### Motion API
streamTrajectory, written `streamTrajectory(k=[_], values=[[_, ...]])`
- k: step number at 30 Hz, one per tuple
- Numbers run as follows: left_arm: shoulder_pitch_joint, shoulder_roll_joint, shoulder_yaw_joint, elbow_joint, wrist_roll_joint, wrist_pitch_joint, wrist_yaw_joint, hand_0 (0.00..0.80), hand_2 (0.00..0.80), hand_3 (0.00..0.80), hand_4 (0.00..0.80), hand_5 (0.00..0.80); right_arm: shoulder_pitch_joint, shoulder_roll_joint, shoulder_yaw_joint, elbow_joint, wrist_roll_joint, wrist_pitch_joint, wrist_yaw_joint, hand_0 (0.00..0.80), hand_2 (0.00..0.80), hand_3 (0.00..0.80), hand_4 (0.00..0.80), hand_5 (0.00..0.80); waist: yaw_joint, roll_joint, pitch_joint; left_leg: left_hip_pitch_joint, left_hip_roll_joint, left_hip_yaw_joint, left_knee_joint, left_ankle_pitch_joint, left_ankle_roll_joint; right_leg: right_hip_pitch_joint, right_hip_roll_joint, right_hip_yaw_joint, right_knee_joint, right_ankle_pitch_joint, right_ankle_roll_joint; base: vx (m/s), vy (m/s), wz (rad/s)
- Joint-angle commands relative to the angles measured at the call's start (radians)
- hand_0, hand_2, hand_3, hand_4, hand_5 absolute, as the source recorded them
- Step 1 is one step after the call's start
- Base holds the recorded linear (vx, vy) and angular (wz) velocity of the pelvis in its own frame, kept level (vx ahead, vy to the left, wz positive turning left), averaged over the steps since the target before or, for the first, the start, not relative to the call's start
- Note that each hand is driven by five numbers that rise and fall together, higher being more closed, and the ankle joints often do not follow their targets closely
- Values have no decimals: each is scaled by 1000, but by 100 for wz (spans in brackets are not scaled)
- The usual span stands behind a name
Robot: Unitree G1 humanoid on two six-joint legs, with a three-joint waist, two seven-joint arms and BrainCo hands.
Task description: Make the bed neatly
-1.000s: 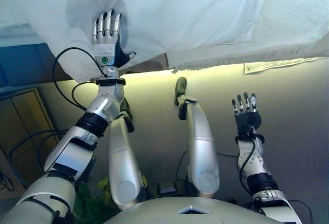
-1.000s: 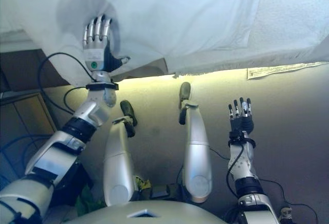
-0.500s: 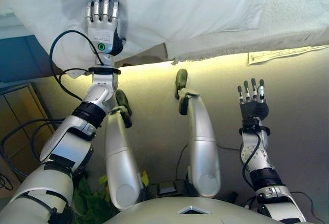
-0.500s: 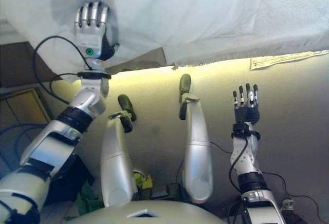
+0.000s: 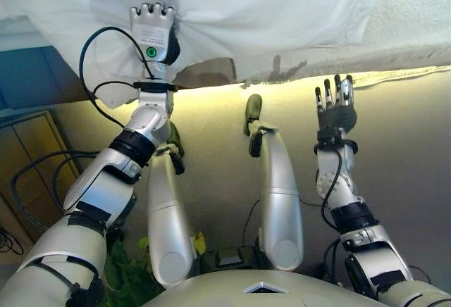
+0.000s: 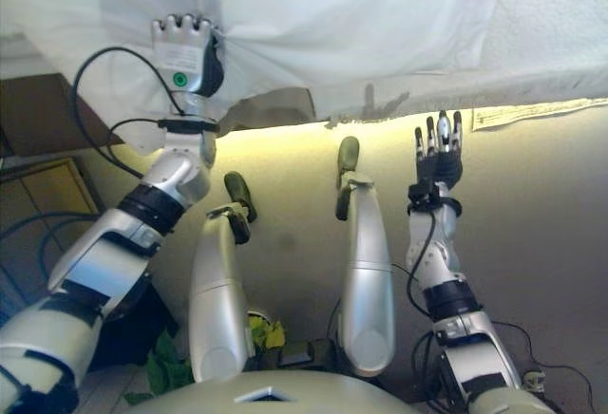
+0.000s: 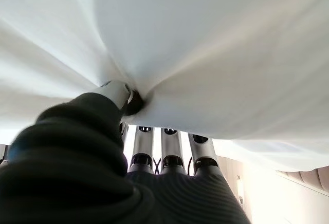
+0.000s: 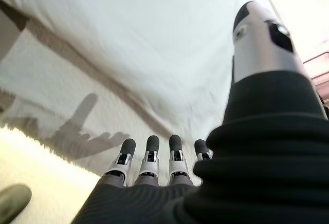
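A white sheet (image 5: 268, 4) lies rumpled over the bed at the top of the eye views, its edge hanging over the side. My left hand (image 5: 153, 29) is on the sheet near the bed's left corner, fingers curled. In the left wrist view its thumb (image 7: 115, 93) and fingers pinch a fold of the sheet (image 7: 205, 39), and creases radiate from the grip. My right hand (image 5: 335, 110) is open with straight fingers, raised just below the bed's edge and touching nothing. In the right wrist view its fingertips (image 8: 149, 152) point at the sheet (image 8: 128, 39).
A textured white cover (image 5: 416, 11) shows on the bed to the right of the sheet. A brown patch of the bed (image 5: 204, 73) shows under the sheet's edge. A wooden cabinet (image 5: 28, 152) stands at the left. Beige carpet (image 5: 409, 173) lies below the bed.
My left hand's fingers have gone from flat on the sheet to curled on it, bunching the cloth. My right hand has moved towards the bed's edge, still open.
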Motion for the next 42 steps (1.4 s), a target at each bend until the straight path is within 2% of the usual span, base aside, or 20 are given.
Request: streamTrajectory(k=[1, 9, 16, 21, 22, 23, 32, 38, 42], values=[[20, -35, -13, 14, -51, -24, 36, 800, 800, 800, 800, 800, 17, -27, 1, -32, -12, -80, -24, 0, 0, 0, 0, 0, -8, 60, 4, 3, -7, -12, -117, 169, 73, 102, -55, 3, -30, 3, 113, -6, 17, 10], [56, -35, -10, 64, -149, -101, 69, 800, 800, 800, 800, 800, -21, 17, 28, 17, -27, -108, -43, 0, 0, 0, 0, 0, 33, 76, 4, 158, -22, -15, -227, 201, 58, 277, -91, -46, -147, 37, 135, 9, 49, 12], [85, 8, 5, 144, -253, -157, 73, 800, 800, 800, 800, 800, -23, 54, 35, 67, -26, -141, -71, 0, 0, 0, 0, 0, 80, 75, -4, 298, -40, -26, -290, 201, 56, 448, -120, -96, -210, 52, 144, 47, 17, 11], [115, 31, 7, 183, -287, -187, 62, 800, 800, 800, 800, 800, -14, 72, 34, 97, -32, -161, -80, 0, 0, 0, 0, 0, 112, 73, -57, 351, -52, -37, -326, 198, 58, 521, -131, -124, -252, 55, 149, 54, 7, 20], [126, 38, 11, 189, -290, -191, 58, 800, 800, 800, 800, 800, -10, 76, 31, 103, -32, -163, -78, 0, 0, 0, 0, 0, 119, 72, -66, 354, -56, -37, -340, 222, 66, 533, -135, -140, -271, 79, 139, 28, 16, 13], [140, 44, 16, 196, -295, -193, 55, 800, 800, 800, 800, 800, -5, 80, 30, 110, -32, -166, -76, 0, 0, 0, 0, 0, 126, 73, -79, 369, -56, -40, -350, 221, 65, 550, -136, -147, -281, 80, 139, 19, 22, 10], [283, 102, 72, 304, -323, -227, 42, 800, 800, 800, 800, 800, 36, 94, 11, 188, -58, -187, -48, 0, 0, 0, 0, 0, 170, 97, -177, 506, -51, -43, -480, 238, 51, 719, -132, -199, -415, 92, 143, 103, 86, 8], [385, 167, 127, 381, -322, -230, 27, 800, 800, 800, 800, 800, 92, 76, -32, 274, -73, -155, 30, 0, 0, 0, 0, 0, 173, 123, -264, 615, -41, -15, -591, 258, 37, 832, -133, -221, -498, 91, 155, 146, 183, 5], [473, 201, 178, 386, -241, -222, 3, 800, 800, 800, 800, 800, 160, 66, -79, 327, -69, -147, 119, 0, 0, 0, 0, 0, 179, 140, -326, 678, -44, -10, -654, 270, 32, 899, -135, -238, -545, 91, 165, 156, 165, 3]])
